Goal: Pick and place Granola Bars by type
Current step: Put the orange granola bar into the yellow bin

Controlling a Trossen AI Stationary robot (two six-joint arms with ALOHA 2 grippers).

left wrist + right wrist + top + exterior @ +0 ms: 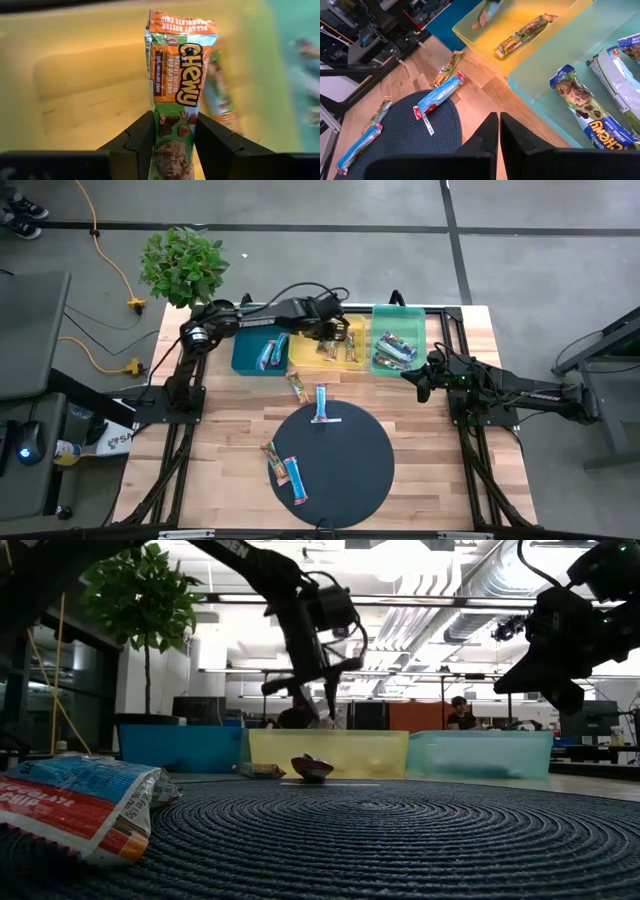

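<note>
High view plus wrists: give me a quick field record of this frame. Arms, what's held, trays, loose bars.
left gripper: over the yellow tray, shut on an orange-green Chewy bar
right gripper: shut, empty, waiting at the table's right side, near the green tray
teal tray: holds two blue bars
yellow tray: one bar lying in it
green tray: several bars
mat: blue bar at its far edge, two bars near its left edge
table: one brown bar loose
</note>
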